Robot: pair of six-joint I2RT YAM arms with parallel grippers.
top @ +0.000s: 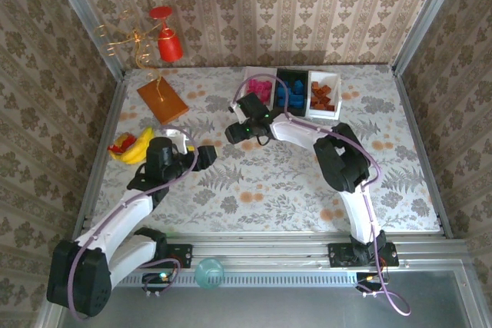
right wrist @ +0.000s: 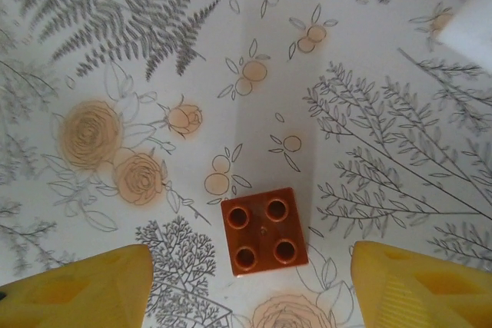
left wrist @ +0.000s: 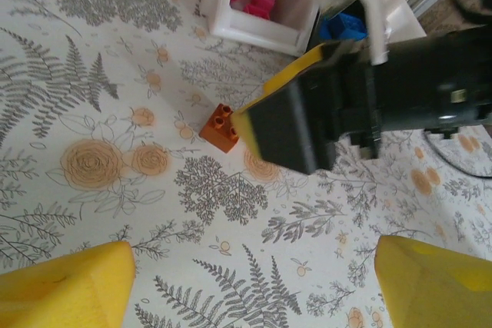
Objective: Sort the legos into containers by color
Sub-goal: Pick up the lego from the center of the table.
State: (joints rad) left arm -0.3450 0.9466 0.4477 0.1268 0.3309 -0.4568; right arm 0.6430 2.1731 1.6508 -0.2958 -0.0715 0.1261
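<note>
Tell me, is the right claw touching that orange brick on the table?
Apart. In the right wrist view, bare tablecloth shows between the orange brick and each yellow finger of the open right gripper.

Small orange-brown square plastic 2x2 lego brick (right wrist: 264,230): studs up, flat on worktop (right wrist: 384,74), betw. right end effector (right wrist: 247,288) fingers, touching neither. Beyond end effector, side by side: white plastic tray (top: 247,86) w/ pink bricks (top: 260,88), black tray (top: 281,74) w/ blue bricks (top: 292,93), second white tray (top: 323,112) w/ brown-orange bricks (top: 323,96).

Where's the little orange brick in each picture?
Top view: too small to spot; look by the right fingers.
Left wrist: orange brick just left of center, beside the right fingers.
Right wrist: orange brick at bottom middle, between the right fingers.
Shared landmark: the right fingers.
</note>
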